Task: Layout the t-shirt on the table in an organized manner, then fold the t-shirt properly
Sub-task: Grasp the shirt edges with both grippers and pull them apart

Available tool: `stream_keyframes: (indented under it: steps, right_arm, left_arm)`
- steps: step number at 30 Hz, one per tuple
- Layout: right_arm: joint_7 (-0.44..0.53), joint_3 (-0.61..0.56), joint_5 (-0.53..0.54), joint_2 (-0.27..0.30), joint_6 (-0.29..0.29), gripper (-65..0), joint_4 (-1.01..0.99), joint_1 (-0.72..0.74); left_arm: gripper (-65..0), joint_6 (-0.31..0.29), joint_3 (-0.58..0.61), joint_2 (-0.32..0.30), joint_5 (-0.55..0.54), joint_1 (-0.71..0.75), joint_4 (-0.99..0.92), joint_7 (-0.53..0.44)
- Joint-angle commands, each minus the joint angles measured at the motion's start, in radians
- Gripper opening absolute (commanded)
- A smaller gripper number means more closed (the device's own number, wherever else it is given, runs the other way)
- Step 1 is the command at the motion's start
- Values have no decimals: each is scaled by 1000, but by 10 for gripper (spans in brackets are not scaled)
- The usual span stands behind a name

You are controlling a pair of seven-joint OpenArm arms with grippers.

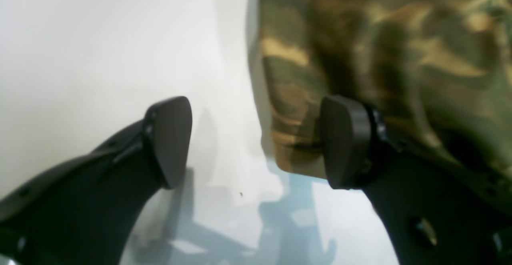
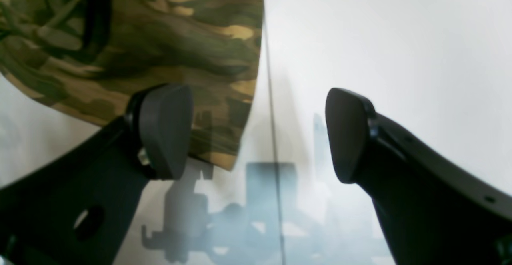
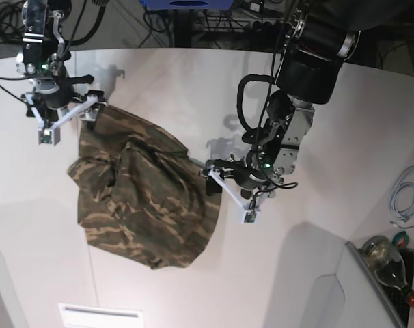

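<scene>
Camouflage t-shirt (image 3: 142, 198) crumpled, partly spread on white table (image 3: 316, 260), wrinkled, unfolded.

Both wrist views cut the soft camouflage-print cloth t-shirt (image 1: 384, 57) off at the top edge and blur it — its tan neck band cannot be found there. In the base view the crumpled folds hide the sleeves, and the black right gripper (image 3: 69, 120) covers the shirt's upper corner.
</scene>
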Motion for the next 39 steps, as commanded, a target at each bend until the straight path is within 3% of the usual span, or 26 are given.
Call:
stream_keyframes:
  steps: [1,3,8,9,11,15,17,18,19,21,22,24,26,34,39]
  right_arm:
    - [22,2,2,4,3,-173,15,6]
    - [22,2,2,4,3,-170,14,12]
    - [22,2,2,3,3,-168,-67,55]
    - [22,2,2,3,3,-168,-97,70]
    - [22,1,2,3,23,-168,-144,93]
    - [17,4,1,-34,186,-176,-201,113]
    - [16,2,-1,-39,206,-206,-232,125]
    - [16,2,-1,-40,207,-263,-242,128]
    - [16,4,-1,-40,209,-360,-244,128]
    - [16,10,1,-39,209,-617,-238,127]
    - [16,11,1,-36,209,-650,-232,127]
    - [14,15,-1,-33,209,-603,-210,125]
    - [-7,50,-2,-20,207,-650,-175,122]
    - [-234,205,-4,-17,213,-644,127,107]
    - [-273,216,-4,-16,215,-644,243,101]
  left_arm:
    - [-181,-2,-2,12,-1,-39,-8,-21]
    - [-258,-2,-2,14,-1,-57,-57,-21]
    - [-635,-2,-1,6,2,-51,-91,-21]
    - [-650,-2,-1,1,2,-43,-91,-21]
    - [-650,-2,-2,-17,-1,-16,-82,-19]
    - [-650,-2,-2,-48,2,63,27,-18]
    - [-650,0,-5,-64,2,99,93,-15]
    - [-650,3,-7,-75,2,121,128,-15]
    - [-650,3,-10,-84,2,145,168,-13]
    - [-650,4,-11,-112,2,193,248,-13]
    - [-650,4,-11,-123,2,219,290,-12]
    - [-650,4,-13,-143,2,267,377,33]
    - [-650,4,-13,-152,2,302,460,90]
    - [-650,6,-7,-157,3,399,747,260]
    - [-650,6,-5,-153,3,399,804,370]
